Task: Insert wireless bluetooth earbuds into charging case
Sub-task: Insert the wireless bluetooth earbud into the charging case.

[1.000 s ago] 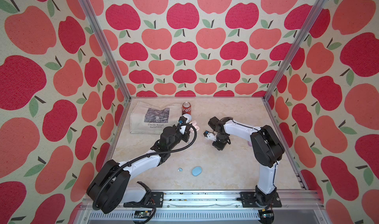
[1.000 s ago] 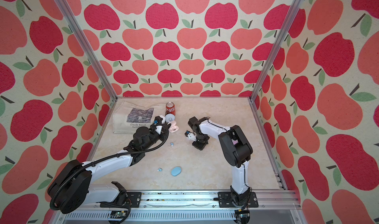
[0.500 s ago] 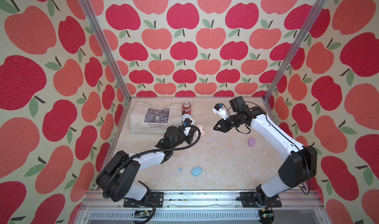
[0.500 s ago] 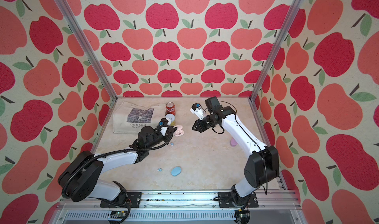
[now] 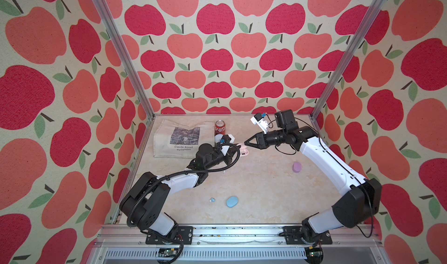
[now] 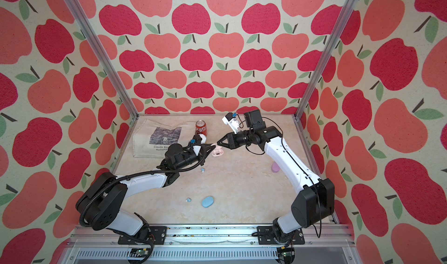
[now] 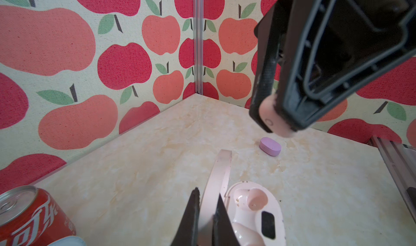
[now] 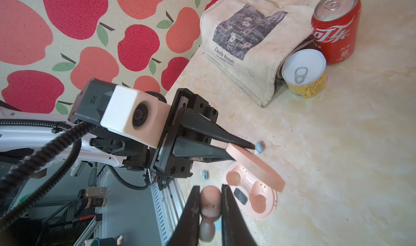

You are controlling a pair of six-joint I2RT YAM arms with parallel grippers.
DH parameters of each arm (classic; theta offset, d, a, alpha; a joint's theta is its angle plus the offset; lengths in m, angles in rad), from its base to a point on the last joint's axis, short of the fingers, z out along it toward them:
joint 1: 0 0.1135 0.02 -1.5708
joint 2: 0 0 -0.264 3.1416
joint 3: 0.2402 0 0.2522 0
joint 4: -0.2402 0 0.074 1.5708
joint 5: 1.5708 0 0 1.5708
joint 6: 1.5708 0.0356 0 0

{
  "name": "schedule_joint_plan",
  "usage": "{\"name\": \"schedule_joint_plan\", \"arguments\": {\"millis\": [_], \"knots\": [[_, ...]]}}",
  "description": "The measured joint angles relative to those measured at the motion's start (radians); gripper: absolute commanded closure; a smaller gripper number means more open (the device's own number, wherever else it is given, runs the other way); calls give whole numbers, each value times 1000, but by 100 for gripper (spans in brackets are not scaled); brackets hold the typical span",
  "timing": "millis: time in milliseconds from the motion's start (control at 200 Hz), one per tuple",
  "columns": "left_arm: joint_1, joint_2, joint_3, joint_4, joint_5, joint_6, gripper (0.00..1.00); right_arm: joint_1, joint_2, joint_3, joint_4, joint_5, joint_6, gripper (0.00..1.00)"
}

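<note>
My right claw (image 8: 210,187) is nearly closed, pinching a pink earbud (image 8: 210,202) above the open pink case (image 8: 247,185) held up in the air. My left claw (image 7: 207,194) is clamped tight on the lid (image 8: 254,166). If I come down off-centre over the empty well (image 8: 258,201), the case may tilt or the lid may slip free.

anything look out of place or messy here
Slightly. The tote bag has a corner rucked up against the yellow tin beside the cola can. A light blue earbud lies loose near the open pink case, another beside the closed blue case. Nothing looks spilled or broken.
</note>
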Motion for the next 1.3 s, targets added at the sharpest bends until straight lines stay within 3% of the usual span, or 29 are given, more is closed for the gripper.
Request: {"name": "schedule_joint_plan", "arguments": {"millis": [845,1301], "knots": [[-10,0,23,7,-12,-40,100,35,47,-7,-8,83,-6,78],[-9,-2,29,-2,-31,-40,100,40,59,-7,-27,160,-39,67]]}}
